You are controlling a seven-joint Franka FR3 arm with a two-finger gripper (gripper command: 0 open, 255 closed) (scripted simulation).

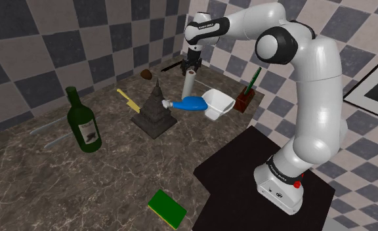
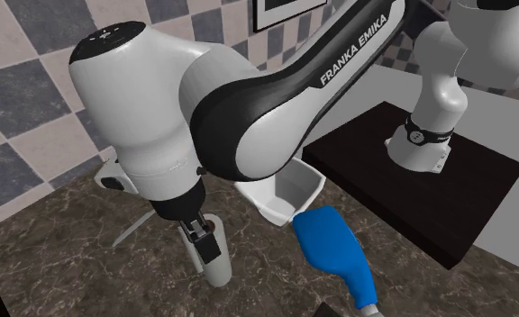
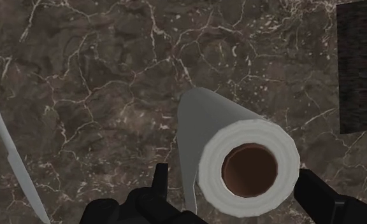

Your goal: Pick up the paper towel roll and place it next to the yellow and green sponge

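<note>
Paper towel roll [image 1: 189,83] upright on worktop [image 1: 115,177], long axis vertical, directly beneath pincer [image 3: 234,173]; pincer wide, straddling roll top, not clasping; yellow and green sponge [image 1: 167,209] well apart

On my screen the countertop [image 3: 99,76] looks like smooth dark stone with pale veins, the paper towel roll [image 3: 211,133] like matt white paper around a brown cardboard-like core [image 3: 249,168], the bottle [image 1: 83,126] like glossy green glass.

Dark marble counter [image 1: 115,177] bears a green bottle [image 1: 83,125], a green-yellow sponge [image 1: 167,209] and a white tub [image 1: 215,104].
</note>
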